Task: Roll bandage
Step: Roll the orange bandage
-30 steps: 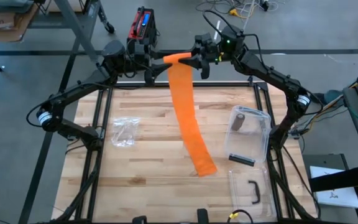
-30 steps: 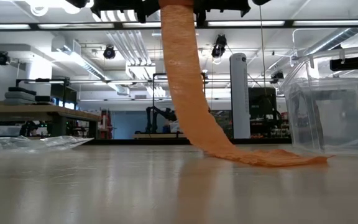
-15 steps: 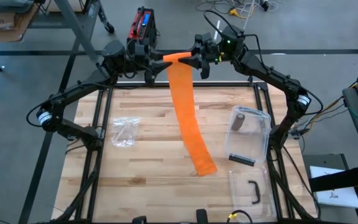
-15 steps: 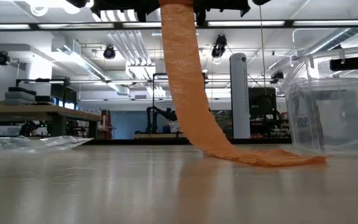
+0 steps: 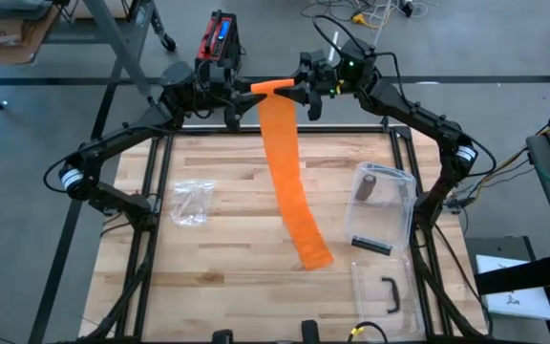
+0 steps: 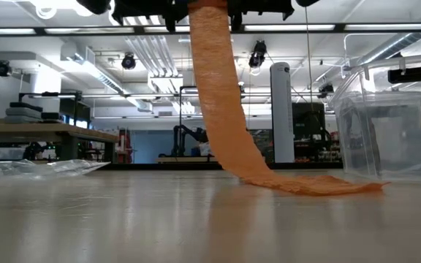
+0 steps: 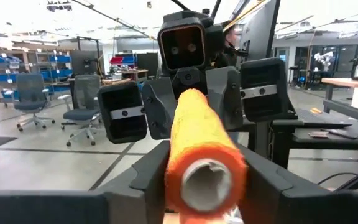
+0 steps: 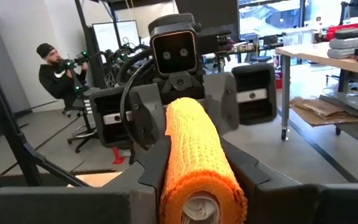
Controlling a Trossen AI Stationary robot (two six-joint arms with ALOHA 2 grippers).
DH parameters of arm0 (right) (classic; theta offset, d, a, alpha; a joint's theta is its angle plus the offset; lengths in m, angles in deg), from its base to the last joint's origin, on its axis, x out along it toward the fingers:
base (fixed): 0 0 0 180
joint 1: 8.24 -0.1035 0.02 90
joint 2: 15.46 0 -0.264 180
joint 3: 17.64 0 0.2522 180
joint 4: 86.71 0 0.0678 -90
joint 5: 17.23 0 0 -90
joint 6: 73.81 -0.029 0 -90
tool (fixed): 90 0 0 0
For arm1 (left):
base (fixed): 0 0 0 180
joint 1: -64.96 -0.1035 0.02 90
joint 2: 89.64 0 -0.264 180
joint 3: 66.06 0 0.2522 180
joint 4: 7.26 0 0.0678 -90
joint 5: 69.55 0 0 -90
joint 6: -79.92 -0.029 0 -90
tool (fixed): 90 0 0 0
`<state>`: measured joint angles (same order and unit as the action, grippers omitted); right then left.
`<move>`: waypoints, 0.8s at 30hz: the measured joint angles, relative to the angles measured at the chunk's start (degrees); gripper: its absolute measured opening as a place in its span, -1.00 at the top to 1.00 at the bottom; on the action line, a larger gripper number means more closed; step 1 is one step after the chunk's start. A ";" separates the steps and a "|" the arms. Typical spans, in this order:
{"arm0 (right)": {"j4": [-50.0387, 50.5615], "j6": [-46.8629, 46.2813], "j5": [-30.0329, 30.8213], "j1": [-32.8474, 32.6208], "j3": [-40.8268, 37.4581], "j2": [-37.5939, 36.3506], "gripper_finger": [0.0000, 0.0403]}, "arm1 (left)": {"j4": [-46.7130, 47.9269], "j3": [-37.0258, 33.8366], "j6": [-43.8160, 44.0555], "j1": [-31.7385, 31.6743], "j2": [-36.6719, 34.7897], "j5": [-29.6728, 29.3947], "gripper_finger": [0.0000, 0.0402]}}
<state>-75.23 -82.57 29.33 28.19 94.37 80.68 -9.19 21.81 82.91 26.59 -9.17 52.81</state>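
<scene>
Left pincer (image 5: 240, 98) and right pincer (image 5: 299, 94) face each other above the counter's (image 5: 237, 182) far edge, the right clenched on one end of the orange woven bandage roll (image 5: 273, 87), the left part open around the other. Turn it evenly, keeping its hanging tail taut; the loose end lies on the counter.

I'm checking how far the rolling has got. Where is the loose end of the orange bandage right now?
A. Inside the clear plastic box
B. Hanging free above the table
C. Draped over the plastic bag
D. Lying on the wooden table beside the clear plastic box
D: the bandage hangs from the roll held between both arms and its tail lies flat on the table, beside the clear plastic box.
</scene>
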 joint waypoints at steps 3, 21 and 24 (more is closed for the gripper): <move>0.07 0.12 0.03 -0.04 -0.04 0.05 0.53 | -1.72 0.02 1.04 0.14 1.69 0.28 0.15; 0.26 0.91 0.01 -0.07 -0.04 0.07 0.55 | -5.15 0.00 3.82 -0.17 1.56 1.35 0.21; 0.32 0.92 0.13 -0.04 -0.04 0.07 0.55 | -4.76 0.09 4.19 -0.20 1.54 1.35 0.29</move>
<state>-74.91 -81.65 29.46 28.14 94.33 80.75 -13.95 21.90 87.10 26.39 -7.63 54.16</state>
